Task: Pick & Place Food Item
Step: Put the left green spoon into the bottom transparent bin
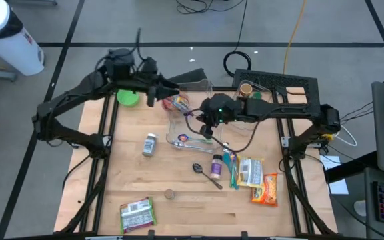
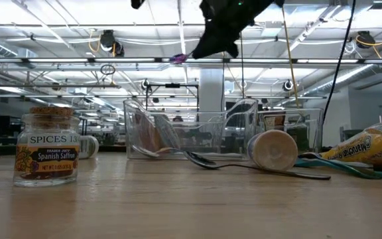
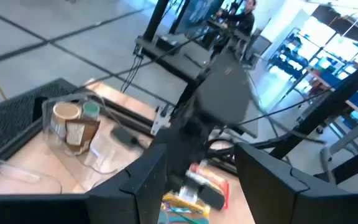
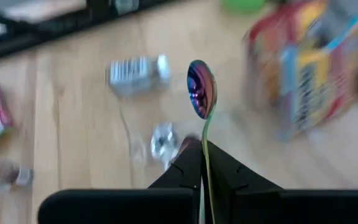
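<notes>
My right gripper (image 4: 204,165) is shut on a thin spoon with an iridescent bowl (image 4: 201,89). It is high above the table, over the clear container (image 1: 193,119), and shows at the top of the low view (image 2: 207,46). My left gripper (image 3: 197,186) is open and empty. It hovers at the container's far left corner (image 1: 162,92). A colourful food package (image 1: 177,103) stands inside the container and also shows in the right wrist view (image 4: 303,68). My right gripper pinches the spoon's thin handle (image 4: 205,144) between its two fingertips. The spoon runs along the fingers and sticks out past them, with its bowl at the free end (image 2: 178,58). The spoon is lifted clear, well above the table and the container.
A spice jar (image 1: 150,145) lies left of the container. A second spoon (image 1: 205,175), a small bottle (image 1: 217,163) and snack packets (image 1: 264,189) lie near right. A green bowl (image 1: 128,98) is far left. A packet (image 1: 137,213) and a cork-topped jar are at the near edge.
</notes>
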`<state>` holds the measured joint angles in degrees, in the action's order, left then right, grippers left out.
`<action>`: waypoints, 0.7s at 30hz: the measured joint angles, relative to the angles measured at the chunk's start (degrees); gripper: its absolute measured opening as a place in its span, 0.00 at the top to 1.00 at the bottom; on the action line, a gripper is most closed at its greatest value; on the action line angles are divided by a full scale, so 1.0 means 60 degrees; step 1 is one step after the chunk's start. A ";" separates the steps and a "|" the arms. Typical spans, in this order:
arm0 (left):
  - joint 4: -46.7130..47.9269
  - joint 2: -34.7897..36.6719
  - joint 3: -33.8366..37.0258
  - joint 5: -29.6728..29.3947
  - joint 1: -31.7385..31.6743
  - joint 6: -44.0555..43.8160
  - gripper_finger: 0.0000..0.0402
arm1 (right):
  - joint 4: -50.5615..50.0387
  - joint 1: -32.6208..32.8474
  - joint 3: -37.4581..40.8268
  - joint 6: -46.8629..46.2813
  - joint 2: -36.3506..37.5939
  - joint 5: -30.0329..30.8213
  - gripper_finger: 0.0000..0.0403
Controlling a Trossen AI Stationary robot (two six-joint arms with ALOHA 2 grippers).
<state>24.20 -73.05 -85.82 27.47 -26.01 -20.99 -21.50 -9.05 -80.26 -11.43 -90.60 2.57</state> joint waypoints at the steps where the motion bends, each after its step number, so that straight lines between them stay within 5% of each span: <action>1: 0.0038 0.0123 0.0000 0.0003 -0.0022 0.0011 0.51 | 0.0062 0.0002 -0.0006 -0.0015 -0.0180 -0.0132 1.00; 9: 0.0324 0.0829 0.0000 0.0013 -0.0011 0.0118 0.51 | 0.0877 0.0081 0.0009 -0.0791 -0.1601 -0.1693 1.00; 21: 0.1451 0.0921 0.0000 -0.0009 0.0347 0.0306 0.51 | 0.1110 0.0477 0.0135 -0.1614 -0.2463 -0.2149 1.00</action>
<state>32.91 -67.52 -85.82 27.42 -23.93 -19.16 -14.84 -6.19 -79.45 -21.11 -105.38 -10.33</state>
